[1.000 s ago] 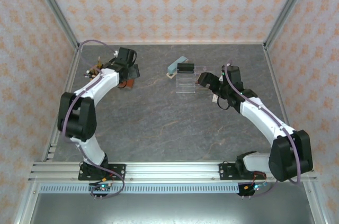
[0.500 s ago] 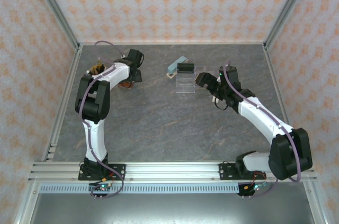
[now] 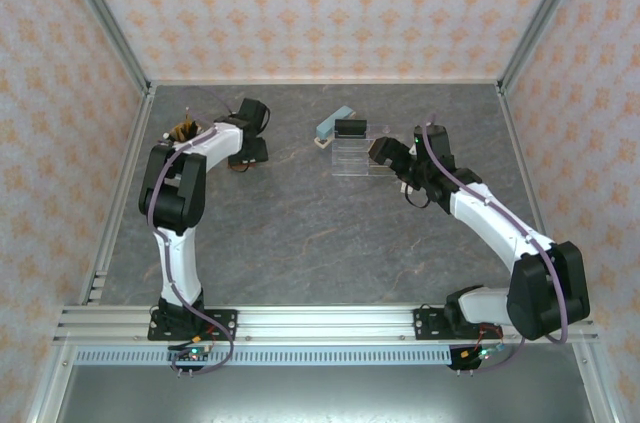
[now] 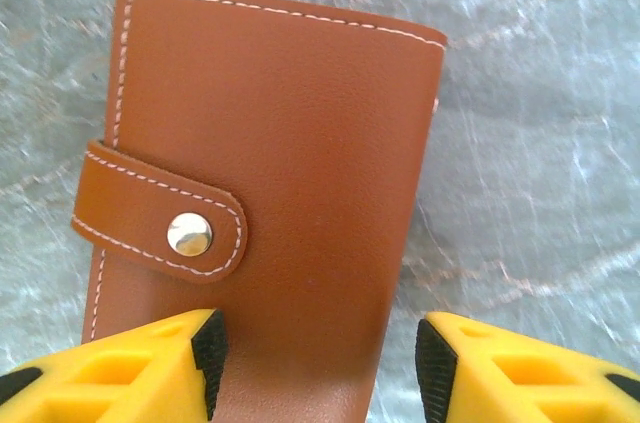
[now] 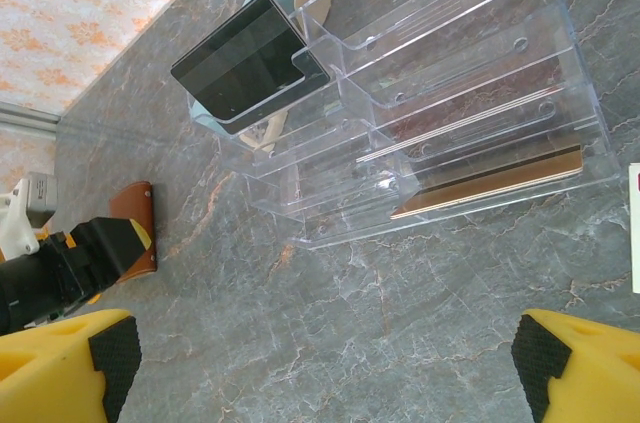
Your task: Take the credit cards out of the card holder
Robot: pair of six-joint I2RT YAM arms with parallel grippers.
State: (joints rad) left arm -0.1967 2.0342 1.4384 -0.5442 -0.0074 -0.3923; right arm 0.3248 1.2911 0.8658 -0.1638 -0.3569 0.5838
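Grey marbled table (image 3: 320,243), two robot arms reaching across it. At the far middle stands a clear tiered organiser (image 5: 450,93); the right gripper (image 5: 325,363) hovers near it, fingers spread wide. On the far left lies the brown leather card holder (image 4: 280,143), flat and closed, with its strap snapped shut. The left gripper (image 4: 315,363) straddles one end of it, fingers apart, not clamped. A thin gold credit card (image 5: 490,186) sits in the organiser's front slot.
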